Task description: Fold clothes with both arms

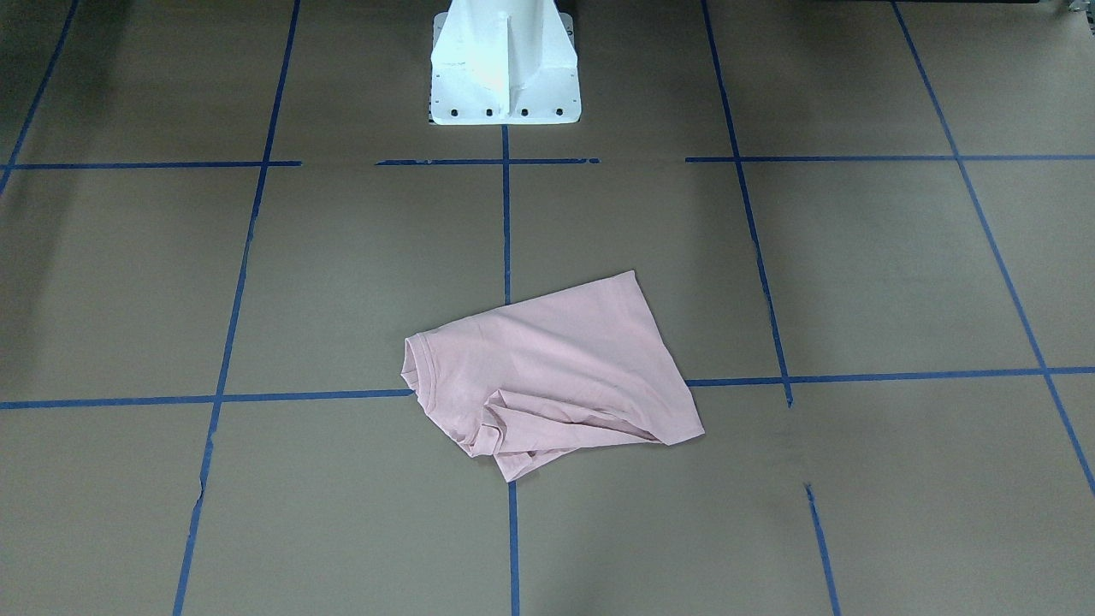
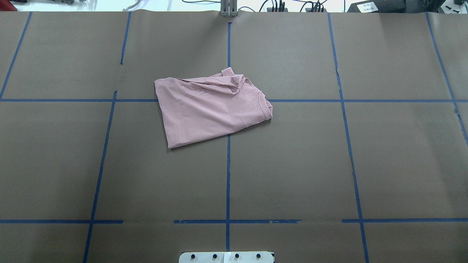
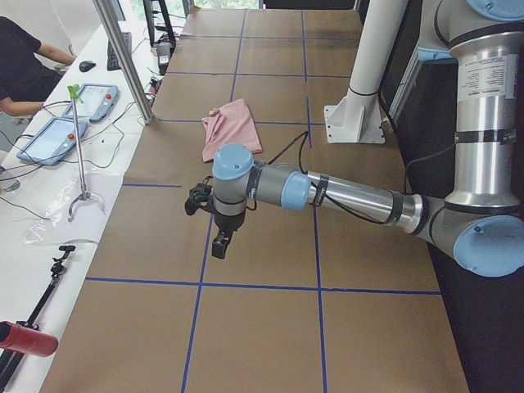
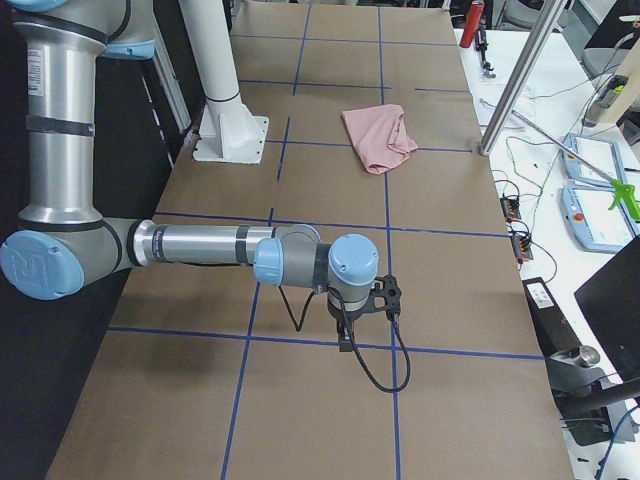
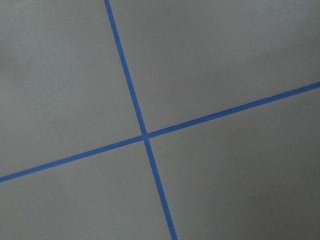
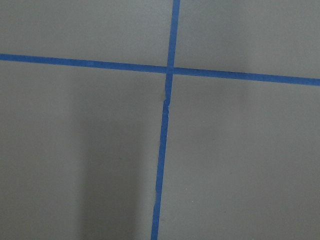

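The clothes, one pale pink T-shirt (image 1: 556,368) (image 2: 208,109), lie folded over and rumpled near the table's middle, plain side up. The ribbed collar is at the right in the overhead view, with bunched folds along the far edge. The shirt also shows small in both side views (image 3: 232,127) (image 4: 375,135). Neither arm reaches into the overhead or front views. My left gripper (image 3: 220,242) hangs over bare paper well away from the shirt, and so does my right gripper (image 4: 345,342). I cannot tell whether either is open or shut. Both wrist views show only brown paper and blue tape.
Brown paper with a blue tape grid (image 2: 228,175) covers the table. The white pedestal base (image 1: 505,68) (image 3: 356,123) stands at the robot's side. Beyond the far edge are a metal post (image 3: 123,57), tablets (image 3: 57,135), cables and a seated person (image 3: 20,65).
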`<state>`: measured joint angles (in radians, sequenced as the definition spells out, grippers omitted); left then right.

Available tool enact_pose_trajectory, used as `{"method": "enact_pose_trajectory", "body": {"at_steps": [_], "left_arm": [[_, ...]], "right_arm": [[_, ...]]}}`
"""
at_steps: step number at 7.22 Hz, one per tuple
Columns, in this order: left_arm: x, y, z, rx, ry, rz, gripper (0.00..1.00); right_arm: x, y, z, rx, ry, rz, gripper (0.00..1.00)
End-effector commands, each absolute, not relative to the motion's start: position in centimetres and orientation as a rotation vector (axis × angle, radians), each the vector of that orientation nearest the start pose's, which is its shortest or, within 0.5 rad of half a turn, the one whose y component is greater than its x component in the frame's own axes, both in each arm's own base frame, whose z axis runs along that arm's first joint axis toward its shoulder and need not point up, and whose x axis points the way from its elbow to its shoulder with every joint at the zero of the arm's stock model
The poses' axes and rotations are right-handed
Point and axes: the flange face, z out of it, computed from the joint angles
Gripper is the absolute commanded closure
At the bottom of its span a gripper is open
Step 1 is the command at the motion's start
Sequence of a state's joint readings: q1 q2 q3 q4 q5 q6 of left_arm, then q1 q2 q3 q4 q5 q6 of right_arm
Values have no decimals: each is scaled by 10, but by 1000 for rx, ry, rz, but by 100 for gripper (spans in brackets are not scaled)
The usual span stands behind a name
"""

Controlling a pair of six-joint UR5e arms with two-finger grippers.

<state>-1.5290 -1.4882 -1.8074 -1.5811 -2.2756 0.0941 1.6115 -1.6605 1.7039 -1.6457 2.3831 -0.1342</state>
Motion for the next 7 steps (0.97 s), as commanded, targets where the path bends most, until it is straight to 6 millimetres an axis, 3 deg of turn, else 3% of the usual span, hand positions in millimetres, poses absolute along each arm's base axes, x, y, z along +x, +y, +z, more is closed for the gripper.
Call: {"method": "enact_pose_trajectory", "body": {"at_steps": [1,3,7], "left_arm": [[-47,-475,642,135,746,176,0],[-48,-470,663,188,746,202,0],[-49,-470,664,172,732,186,0]], "right_arm": [[80,-452,631,59,-807,-74,0],[80,-448,624,68,-821,-73,0],[80,-443,633,44,-818,-62,0]]}}
